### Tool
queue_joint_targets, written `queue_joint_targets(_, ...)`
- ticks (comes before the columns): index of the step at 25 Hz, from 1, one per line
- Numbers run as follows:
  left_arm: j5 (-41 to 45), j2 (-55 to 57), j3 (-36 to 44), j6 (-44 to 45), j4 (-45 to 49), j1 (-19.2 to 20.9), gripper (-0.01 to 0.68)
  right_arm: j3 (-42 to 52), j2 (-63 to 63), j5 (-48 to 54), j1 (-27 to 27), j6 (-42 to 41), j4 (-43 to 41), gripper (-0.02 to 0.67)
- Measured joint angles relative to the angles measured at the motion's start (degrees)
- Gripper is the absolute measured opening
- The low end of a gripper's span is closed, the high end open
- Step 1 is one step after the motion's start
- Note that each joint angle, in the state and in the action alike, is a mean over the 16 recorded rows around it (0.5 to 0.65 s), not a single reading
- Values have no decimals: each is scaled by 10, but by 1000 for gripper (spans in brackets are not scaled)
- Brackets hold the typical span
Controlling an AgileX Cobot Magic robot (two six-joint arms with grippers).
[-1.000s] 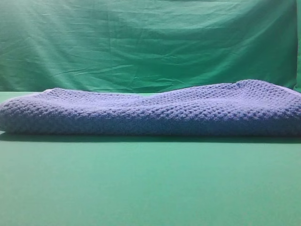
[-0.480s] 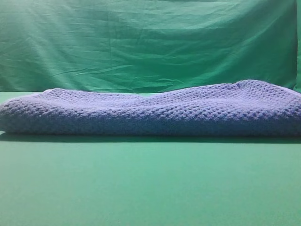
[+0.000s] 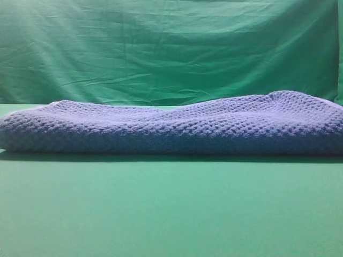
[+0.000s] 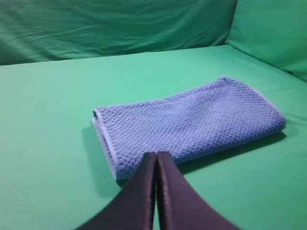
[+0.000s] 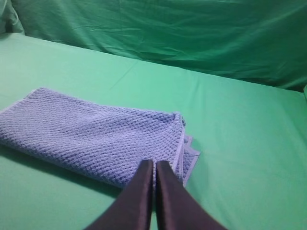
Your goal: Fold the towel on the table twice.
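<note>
The blue-grey waffle-weave towel [image 3: 177, 126] lies folded into a long thick bundle across the green table [image 3: 171, 209], spanning the exterior high view. In the left wrist view the towel [image 4: 192, 122] is a folded rectangle with pale hems at its left end. My left gripper [image 4: 157, 158] is shut and empty, its dark fingertips just in front of the towel's near edge. In the right wrist view the towel [image 5: 91, 134] shows its layered hems at the right end. My right gripper [image 5: 154, 165] is shut and empty, over the towel's near right corner. Neither gripper shows in the exterior high view.
A wrinkled green backdrop curtain [image 3: 171, 48] hangs behind the table. It also shows in the left wrist view [image 4: 115, 24] and in the right wrist view [image 5: 192, 33]. Bare green tabletop lies in front of the towel.
</note>
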Motion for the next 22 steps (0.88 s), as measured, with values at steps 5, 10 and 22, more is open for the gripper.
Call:
queue_joint_targets(5,-36,-4,42,-11,36,0,0,57,-4,-70,0,-5,1,0)
queue_joint_targets(10,-73,-4,79,-12,65,0,0,116,-5,-144,0,-6,3,0)
queue_joint_targets(22,-102,-4,111,-12,105,0,0,202,-4,-225,0,-7,8,0)
